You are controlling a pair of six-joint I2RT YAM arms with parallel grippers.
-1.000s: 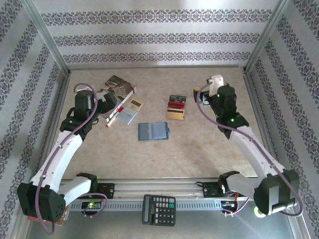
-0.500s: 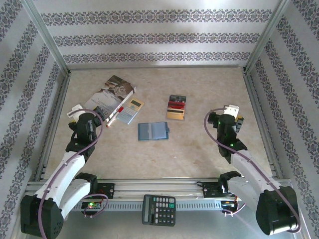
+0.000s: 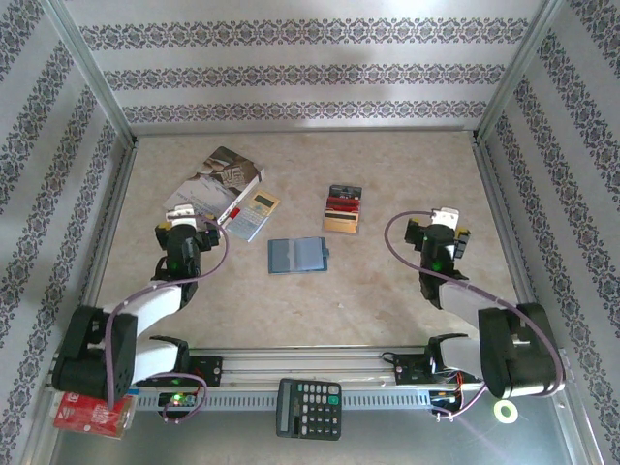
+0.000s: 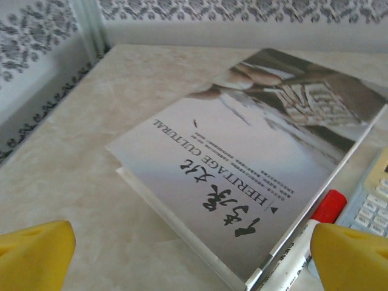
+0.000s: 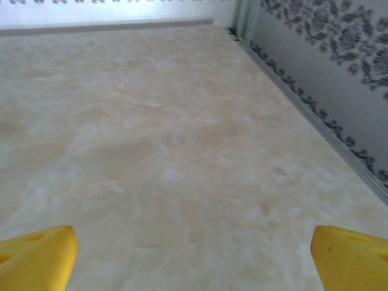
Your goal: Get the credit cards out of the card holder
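The card holder [image 3: 297, 255], a blue wallet, lies open and flat in the middle of the table. The credit cards [image 3: 342, 208], black, red and gold-tan, lie fanned in a small pile on the table just behind and to the right of it. My left gripper [image 3: 193, 227] is drawn back at the near left, open and empty, its yellow fingertips [image 4: 36, 254] wide apart in front of a book. My right gripper [image 3: 442, 226] is drawn back at the near right, open over bare table [image 5: 182, 151], with nothing between its fingertips [image 5: 351, 257].
A book [image 4: 242, 151] lies at the back left with a red-capped marker [image 4: 312, 233] and a silver-gold pocket calculator [image 3: 254, 215] along its right side. A black calculator [image 3: 308, 408] and a red packet [image 3: 87, 412] sit below the table's front rail.
Both arms have folded back from the far half of the table toward the near edge. Both grippers stayed open. The wallet and cards have not moved.
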